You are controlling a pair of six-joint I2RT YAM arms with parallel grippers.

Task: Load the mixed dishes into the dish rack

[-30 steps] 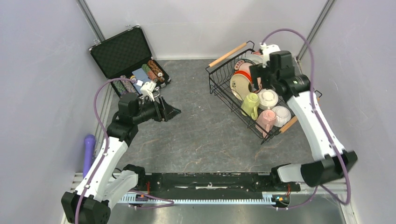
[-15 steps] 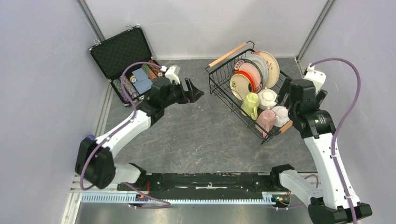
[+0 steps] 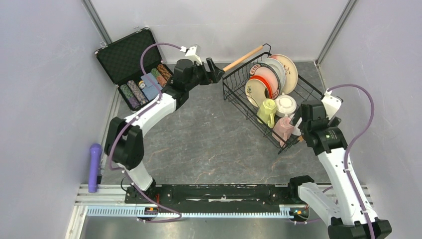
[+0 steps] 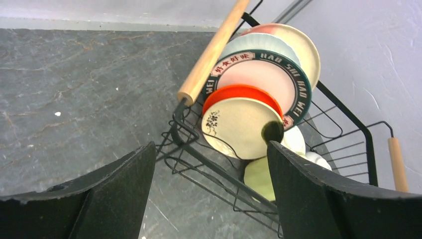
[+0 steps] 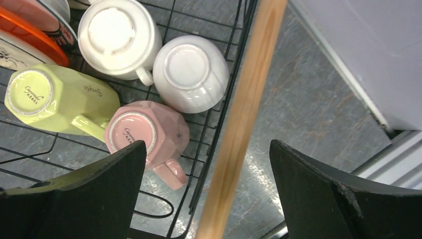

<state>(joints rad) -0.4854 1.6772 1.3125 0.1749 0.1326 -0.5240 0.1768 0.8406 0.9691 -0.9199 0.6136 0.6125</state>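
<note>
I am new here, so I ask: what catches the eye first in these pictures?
The black wire dish rack at the back right, full of upright plates and upturned mugs. An open black case lies at back left. The left hand and the right hand, both open, hover by its wooden handles.

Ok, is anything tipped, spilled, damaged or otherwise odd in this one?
Nothing looks broken or spilled. In the rack, the yellow-green mug and the pink mug, white mug and bowl beside it sit base up. The plates stand on edge in a row.
</note>
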